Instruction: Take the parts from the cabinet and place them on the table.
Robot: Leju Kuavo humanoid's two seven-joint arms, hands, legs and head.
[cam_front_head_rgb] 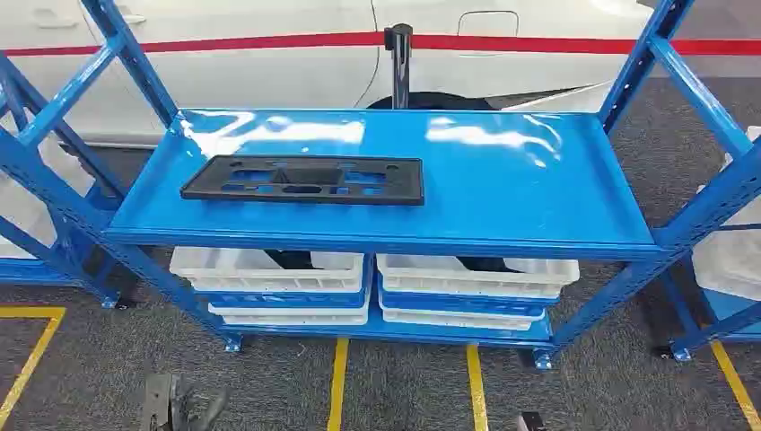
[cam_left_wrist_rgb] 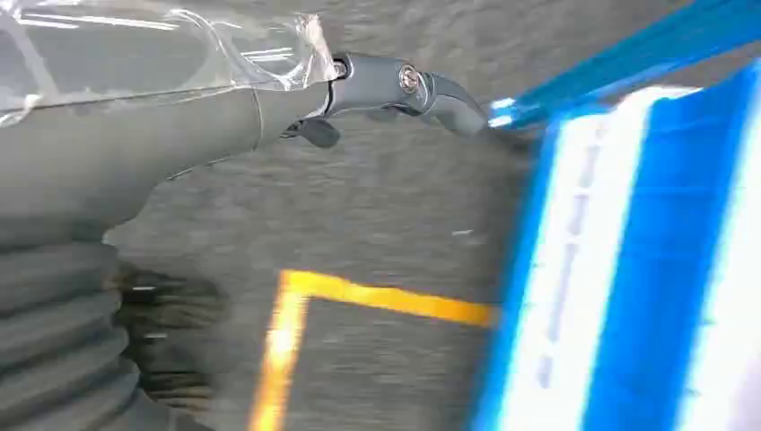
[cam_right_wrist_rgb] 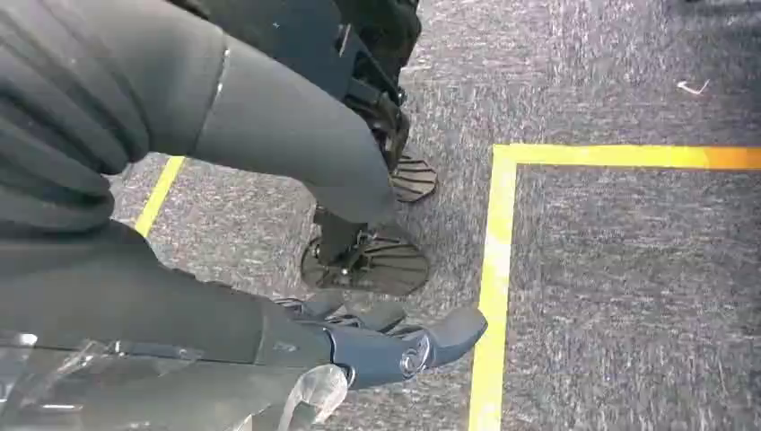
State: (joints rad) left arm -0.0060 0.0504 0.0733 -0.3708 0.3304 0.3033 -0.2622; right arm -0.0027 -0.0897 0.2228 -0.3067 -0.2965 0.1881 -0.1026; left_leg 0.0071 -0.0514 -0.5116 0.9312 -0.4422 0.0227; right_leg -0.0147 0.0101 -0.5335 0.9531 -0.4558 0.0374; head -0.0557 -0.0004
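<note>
Yellow floor tape (cam_front_head_rgb: 337,384) crosses the grey carpet below the blue rack; a black plastic part (cam_front_head_rgb: 305,180) lies flat on its upper shelf (cam_front_head_rgb: 502,193), well apart from both hands. Left wrist view: left hand (cam_left_wrist_rgb: 377,94) fingers (cam_left_wrist_rgb: 449,94) extended, empty, near the rack. Right wrist view: right hand (cam_right_wrist_rgb: 377,337) hangs over carpet, fingers loosely apart, empty.

No text, label, brand or number can be read in any view. The yellow floor lines (cam_front_head_rgb: 337,386) carry no writing.
</note>
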